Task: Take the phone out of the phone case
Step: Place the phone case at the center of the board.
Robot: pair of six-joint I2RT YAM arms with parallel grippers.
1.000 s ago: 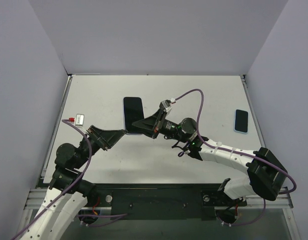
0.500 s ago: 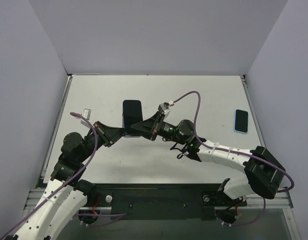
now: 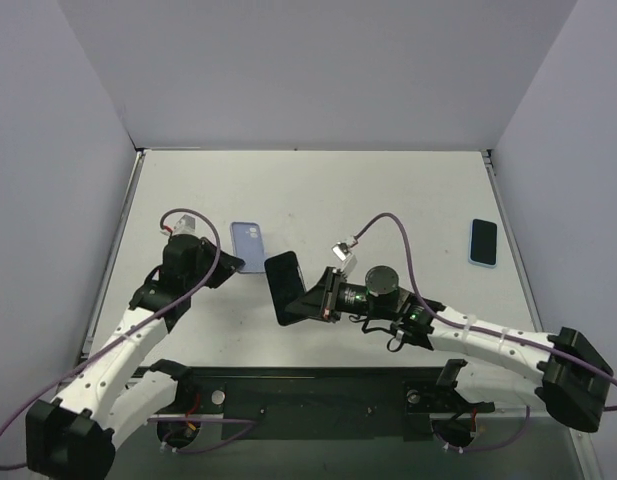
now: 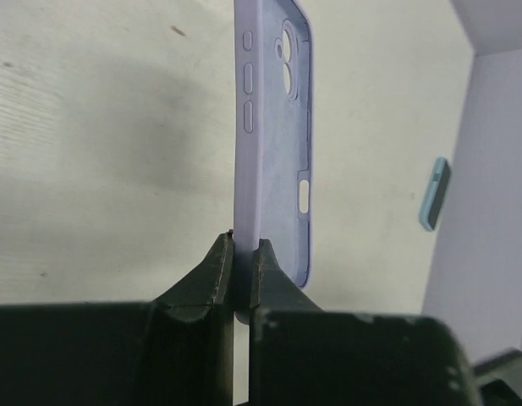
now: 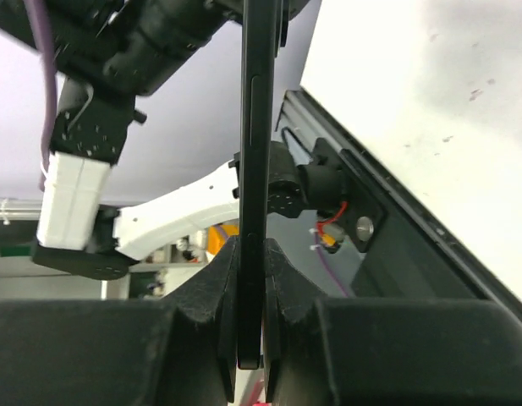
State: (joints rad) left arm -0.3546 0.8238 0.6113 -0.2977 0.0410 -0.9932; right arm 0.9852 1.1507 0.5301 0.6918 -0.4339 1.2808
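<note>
The lilac phone case (image 3: 249,246) is empty and held off the table by my left gripper (image 3: 226,266), which is shut on its edge. In the left wrist view the case (image 4: 273,127) stands edge-on between the fingers, its camera cut-out at the far end. The black phone (image 3: 283,288) is out of the case, held by my right gripper (image 3: 310,300) to the right of and nearer than the case. In the right wrist view the phone (image 5: 252,169) stands edge-on, clamped between the fingers (image 5: 282,288).
A second phone in a blue case (image 3: 483,242) lies on the table at the far right; it also shows in the left wrist view (image 4: 434,194). The table's near edge with the black base rail (image 3: 318,395) runs below both arms. Grey walls close the back and sides.
Phone and case were together at the table's middle. Now they are apart: my left gripper drew the case left, and my right gripper carried the phone nearer and turned it.
</note>
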